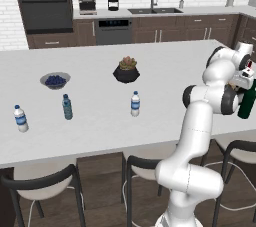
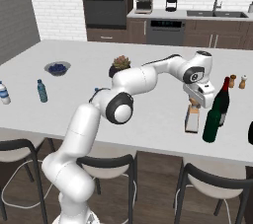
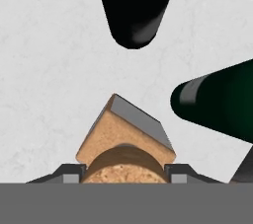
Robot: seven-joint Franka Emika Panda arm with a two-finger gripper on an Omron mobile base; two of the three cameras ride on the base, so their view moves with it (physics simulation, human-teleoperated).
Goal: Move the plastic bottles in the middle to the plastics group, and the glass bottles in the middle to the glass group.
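My gripper (image 2: pixel 198 102) hangs straight down over the squat square bottle (image 2: pixel 192 119), which stands at the counter's near right. In the hand view the fingers (image 3: pixel 69 173) press both sides of its tan stopper (image 3: pixel 126 161), so the gripper (image 3: pixel 126 177) is shut on it. Right beside it stands the dark green wine bottle (image 2: pixel 212 124) (image 3: pixel 217 102) (image 1: pixel 247 102), and just behind that is the nearly black wine bottle with a red neck (image 2: pixel 222 98) (image 3: pixel 134 6). A small clear water bottle (image 1: pixel 135 103) stands mid-counter. Far left are another clear water bottle (image 1: pixel 20 118) and the blue-tinted one (image 1: pixel 67 107).
A dark pot with a succulent (image 1: pixel 126 70) and a bowl of blueberries (image 1: pixel 55 80) sit further back on the white island counter (image 1: pixel 165 71). Salt and pepper shakers (image 2: pixel 236 81) stand behind the wine bottles. Dark stools (image 1: pixel 145 166) line the near edge.
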